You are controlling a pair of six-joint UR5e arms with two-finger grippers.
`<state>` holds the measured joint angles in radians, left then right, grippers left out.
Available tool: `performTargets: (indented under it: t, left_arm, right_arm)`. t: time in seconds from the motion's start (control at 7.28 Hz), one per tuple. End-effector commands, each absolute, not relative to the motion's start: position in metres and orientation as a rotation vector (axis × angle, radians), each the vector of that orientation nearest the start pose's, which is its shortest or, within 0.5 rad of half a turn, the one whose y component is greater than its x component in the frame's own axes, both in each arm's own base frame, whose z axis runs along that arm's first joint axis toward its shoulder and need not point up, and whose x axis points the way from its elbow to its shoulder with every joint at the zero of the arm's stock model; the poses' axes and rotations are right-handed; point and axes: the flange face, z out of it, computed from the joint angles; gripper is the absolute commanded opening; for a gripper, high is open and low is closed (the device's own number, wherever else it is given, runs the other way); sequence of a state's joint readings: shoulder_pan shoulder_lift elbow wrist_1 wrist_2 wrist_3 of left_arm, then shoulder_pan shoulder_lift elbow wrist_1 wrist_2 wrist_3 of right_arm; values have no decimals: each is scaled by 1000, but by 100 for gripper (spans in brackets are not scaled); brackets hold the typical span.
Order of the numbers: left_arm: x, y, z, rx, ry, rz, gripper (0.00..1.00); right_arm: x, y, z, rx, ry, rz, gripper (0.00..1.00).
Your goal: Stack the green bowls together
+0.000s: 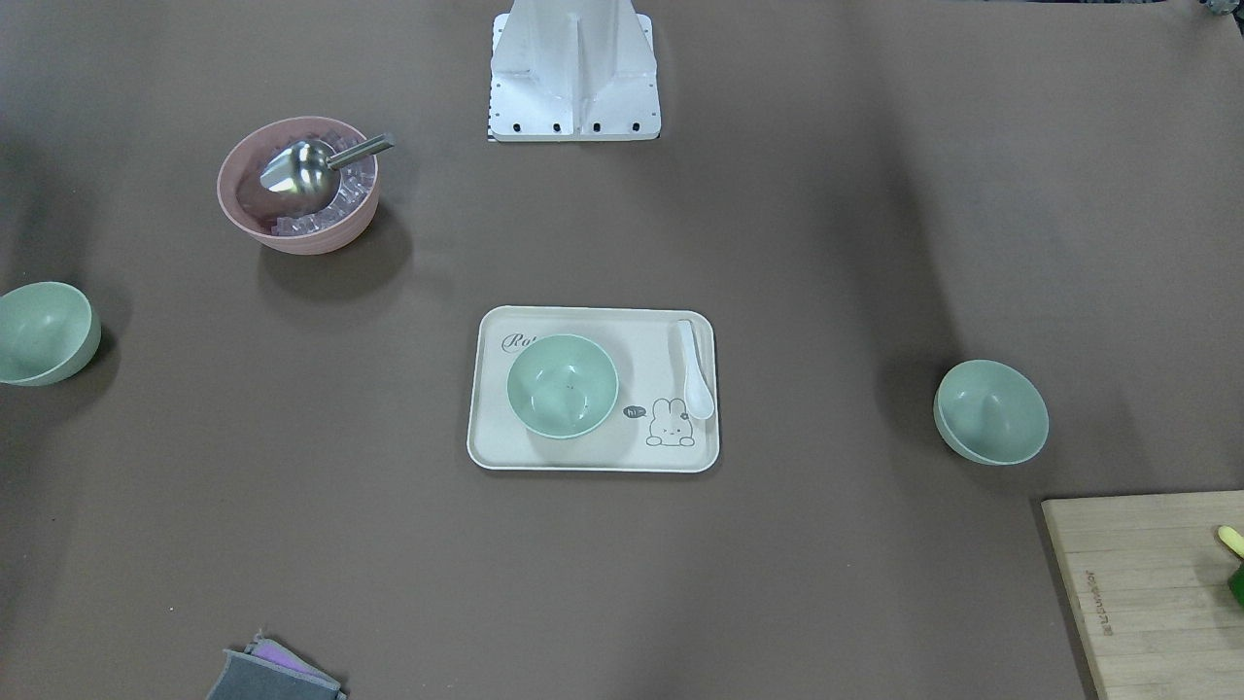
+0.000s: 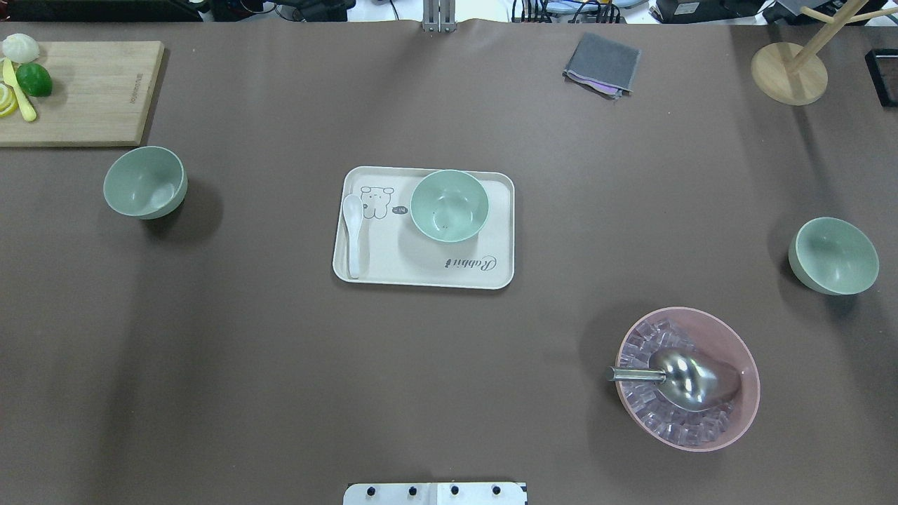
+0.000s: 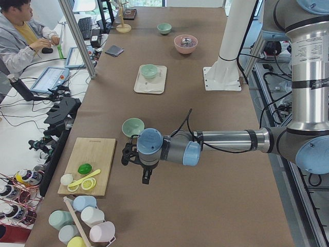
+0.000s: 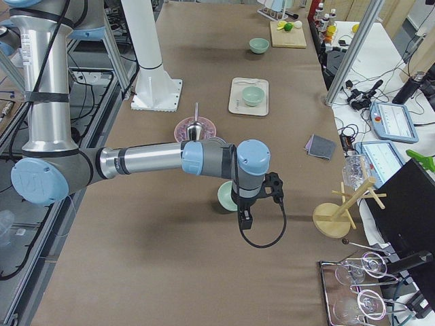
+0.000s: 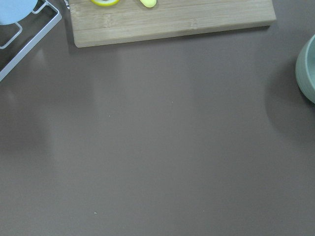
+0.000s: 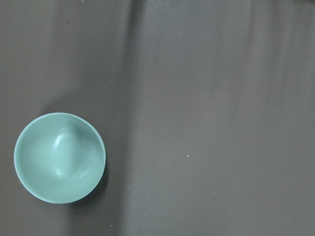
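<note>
Three pale green bowls stand apart and upright. One is on the cream tray [image 2: 421,270], at its far right corner [image 2: 449,205] [image 1: 562,385]. One is at the table's left [image 2: 145,182] [image 1: 991,410], its edge in the left wrist view [image 5: 307,69]. One is at the right [image 2: 833,255] [image 1: 44,332] [image 6: 59,158]. My left gripper [image 3: 146,177] hangs above the table beside the left bowl [image 3: 133,126]. My right gripper [image 4: 243,221] hangs beside the right bowl [image 4: 226,195]. Both show only in side views; I cannot tell if they are open.
A pink bowl [image 2: 687,377] with ice cubes and a metal scoop stands near right. A white spoon [image 2: 353,231] lies on the tray. A cutting board [image 2: 91,91] with lime and lemon is far left, a grey cloth [image 2: 602,64] and a wooden stand [image 2: 789,70] far right.
</note>
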<state>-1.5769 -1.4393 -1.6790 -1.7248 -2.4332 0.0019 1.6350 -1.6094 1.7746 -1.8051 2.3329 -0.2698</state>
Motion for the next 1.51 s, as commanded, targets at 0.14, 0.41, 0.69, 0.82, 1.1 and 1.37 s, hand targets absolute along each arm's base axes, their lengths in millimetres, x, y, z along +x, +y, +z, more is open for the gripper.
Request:
performTargets:
  t: [0.14,0.41,0.69,0.82,1.1,1.37]
  left_arm:
    - [-65,-419,588,-39,819,46,99]
    - [-66,-421,579,-38,820,38,99]
    - [-67,-429,581,-29,835,35,99]
    - [-67,-428,580,-24,840,39,99]
    - [-67,-428,580,26,834,59,99]
    - [-66,-426,575,49,836,70,99]
  right_arm:
    - [93,-426,611,53,-772,-157,100]
    - [93,-429,612,95,-764,-176,100]
    - [93,-433,607,133,-760,-190,100]
    - [93,-432,608,134,-761,-188,100]
    - [88,-435,618,147,-802,-190,100]
    - [79,-426,620,158,-923,-183,100]
